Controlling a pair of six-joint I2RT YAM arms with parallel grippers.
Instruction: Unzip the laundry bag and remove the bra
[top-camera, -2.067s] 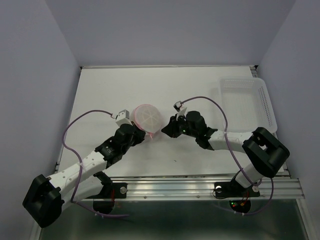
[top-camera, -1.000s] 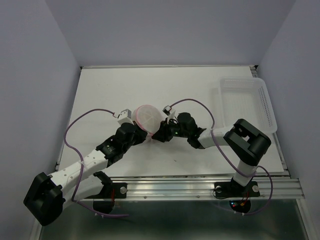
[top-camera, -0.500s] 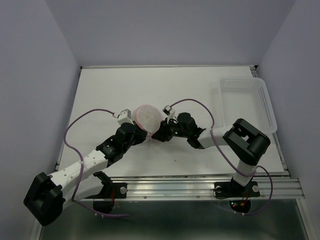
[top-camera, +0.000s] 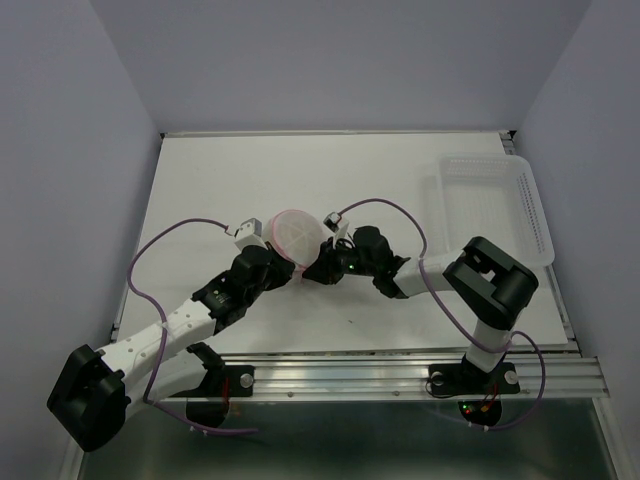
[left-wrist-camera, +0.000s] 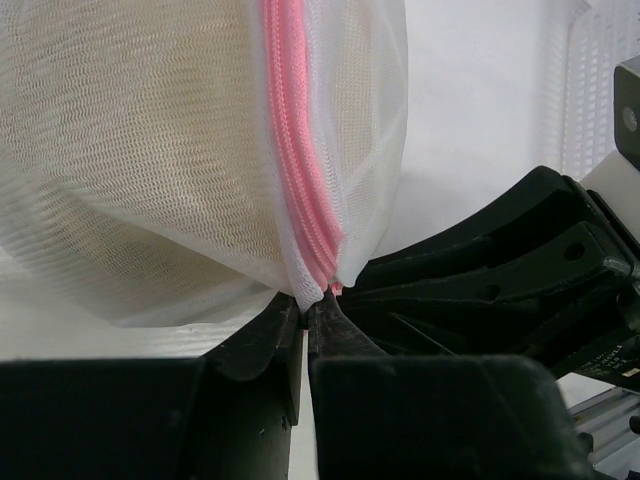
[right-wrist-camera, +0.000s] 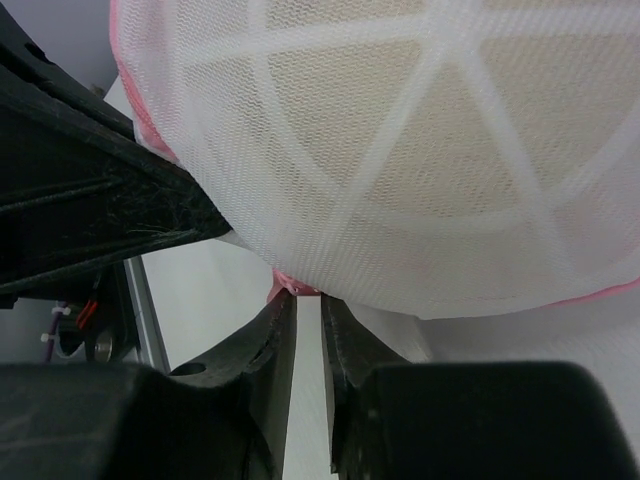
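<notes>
Your left hand (left-wrist-camera: 305, 308) is pinching the laundry bag (top-camera: 296, 233) by its pink zipper trim (left-wrist-camera: 300, 150), mid-counter (top-camera: 220, 180). Your right hand (right-wrist-camera: 308, 305) crowds the same edge, fingers nearly together; you can't tell whether it grips. A clear plastic tray (top-camera: 530, 205) sits well right.

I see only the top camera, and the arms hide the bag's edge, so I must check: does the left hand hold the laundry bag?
Observer: Yes. The left hand is shut on the pink zipper trim of the laundry bag.
Operator: And the right hand?
Observer: The right hand shows a narrow gap between its fingers, with a small pink tab at the tips; pinched or not, I cannot tell.
Operator: Is the bag open?
Observer: No opening shows; beige content is visible through the mesh.
</notes>
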